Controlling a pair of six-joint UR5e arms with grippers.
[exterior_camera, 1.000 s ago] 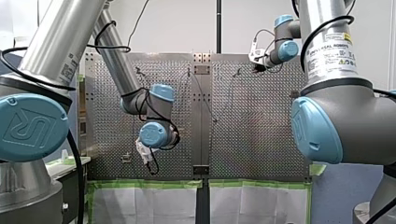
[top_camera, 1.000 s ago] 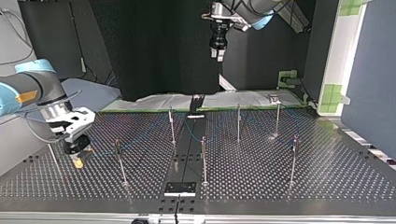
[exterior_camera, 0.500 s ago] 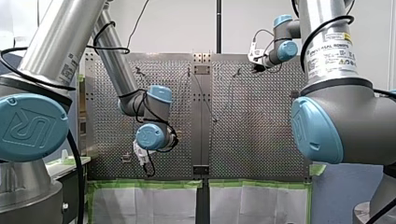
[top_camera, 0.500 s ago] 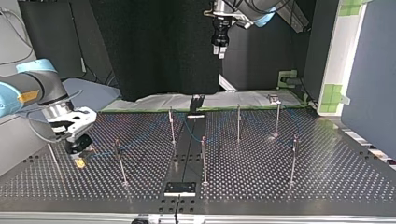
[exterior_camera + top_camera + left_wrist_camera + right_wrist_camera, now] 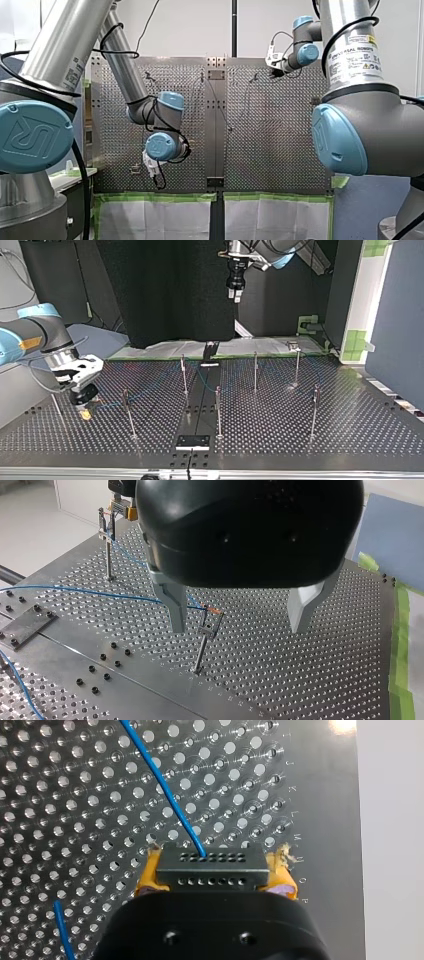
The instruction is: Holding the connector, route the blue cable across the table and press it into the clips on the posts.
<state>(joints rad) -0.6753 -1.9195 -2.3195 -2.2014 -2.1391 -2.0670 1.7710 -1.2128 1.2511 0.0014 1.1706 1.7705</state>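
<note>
My right gripper (image 5: pixel 215 879) is clamped on the black connector (image 5: pixel 207 862), with its yellow pads (image 5: pixel 148 876) pressed against the connector's two ends. The blue cable (image 5: pixel 165 785) leaves the connector's face and runs away ahead of the gripper over the perforated bench (image 5: pixel 75 795). In the top view this gripper sits at the left of the frame, close over the bench and near a thin post (image 5: pixel 129 412) to its right. The cable shows only faintly there, trailing toward the middle of the frame. Other posts (image 5: pixel 255 371) stand spread across the middle and right of the bench. My left gripper (image 5: pixel 235 290) hangs at the upper middle of the top view, well above the bench. In its own wrist view its metal fingers (image 5: pixel 176 610) stand wide apart with nothing held between them. A slim clip post (image 5: pixel 200 652) rises from the bench beneath the gripper, nearer one finger than the other. Two runs of the blue cable come together at the clip (image 5: pixel 211 619) on its head.
</note>
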